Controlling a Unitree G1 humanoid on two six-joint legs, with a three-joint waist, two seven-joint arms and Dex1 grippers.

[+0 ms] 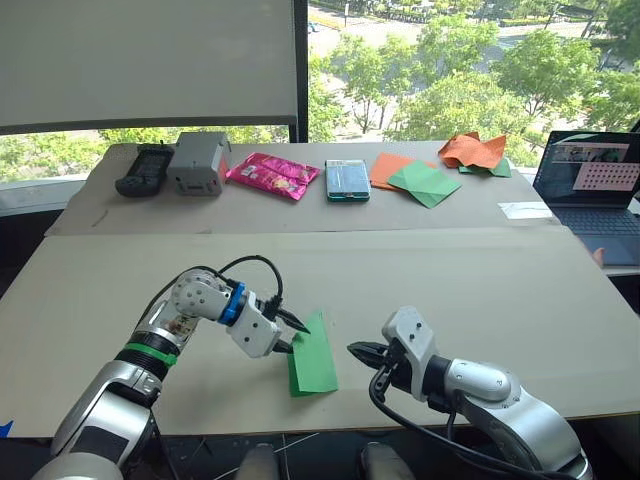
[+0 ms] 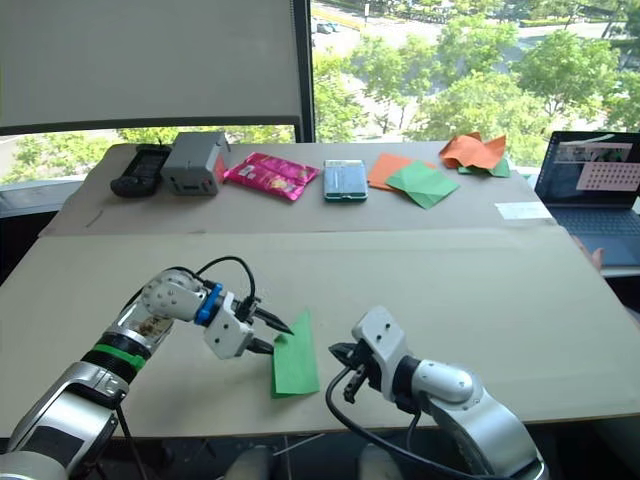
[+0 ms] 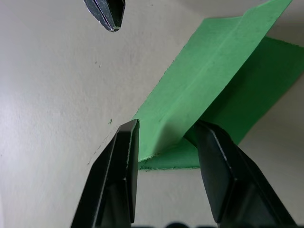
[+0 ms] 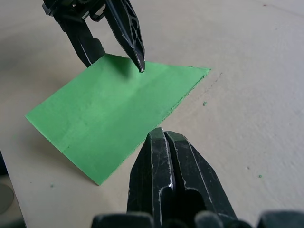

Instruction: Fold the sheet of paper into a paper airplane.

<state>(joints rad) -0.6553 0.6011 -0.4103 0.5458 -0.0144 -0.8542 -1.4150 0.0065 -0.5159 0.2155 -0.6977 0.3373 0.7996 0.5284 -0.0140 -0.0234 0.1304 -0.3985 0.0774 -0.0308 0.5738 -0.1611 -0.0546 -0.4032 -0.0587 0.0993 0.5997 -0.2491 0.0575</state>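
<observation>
We see the sheet of paper (image 1: 313,359) lying on the bench (image 1: 480,290) near its front edge, between the two arms; it is bright green, folded into a narrow shape with one slanted, pointed end toward the far side. Our left gripper (image 1: 290,333) is at the paper's left edge with its jaws spread apart: in the left wrist view a raised flap of the sheet stands between the two fingers (image 3: 118,175), which are not closed on it. One finger reaches over the sheet's upper corner and the other sits at its left edge. Our right gripper (image 1: 362,353) hovers just beside the paper's right edge, its jaws pressed together with nothing between them, and apart from the sheet. At the back of the bench lie a black remote (image 1: 145,170), a grey box (image 1: 198,163), a pink packet (image 1: 272,175), overlapping orange and green sheets (image 1: 415,180), crumpled orange paper (image 1: 474,150), and a laptop (image 1: 592,185) at the right.
</observation>
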